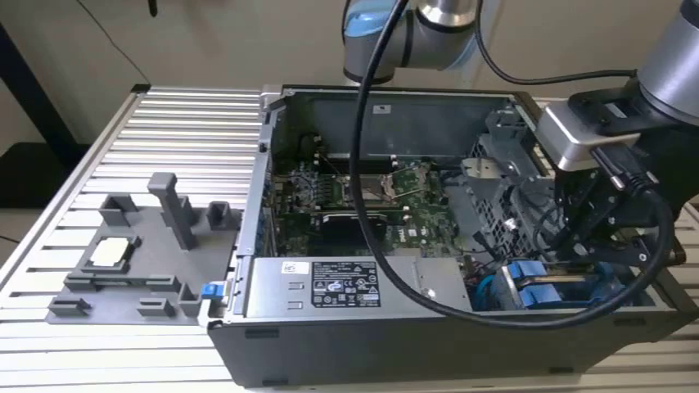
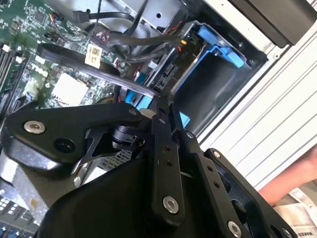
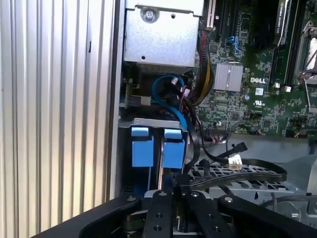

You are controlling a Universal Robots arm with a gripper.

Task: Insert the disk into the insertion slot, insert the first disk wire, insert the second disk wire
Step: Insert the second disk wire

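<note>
The disk sits down in the insertion slot (image 3: 148,122) at the case's front corner, and its blue carrier tabs (image 3: 142,151) (image 1: 532,286) stand side by side at the bay mouth. In the second wrist view the blue carrier frame (image 2: 218,47) edges a dark cavity. My gripper (image 3: 171,192) (image 2: 166,106) (image 1: 562,258) hovers right over the tabs, fingers drawn together, with the end of a flat black wire between them. A blue wire (image 3: 166,82) loops loose above the bay. The flat black wire (image 3: 247,171) (image 2: 69,54) has a white tag and runs into the fingertips.
The grey power-supply box (image 1: 327,286) fills the case's near side, beside the green motherboard (image 1: 361,196). A perforated grey cage (image 3: 237,181) lies next to the bay. A grey fixture (image 1: 131,262) stands on the ribbed table (image 1: 186,131) at the exterior view's left.
</note>
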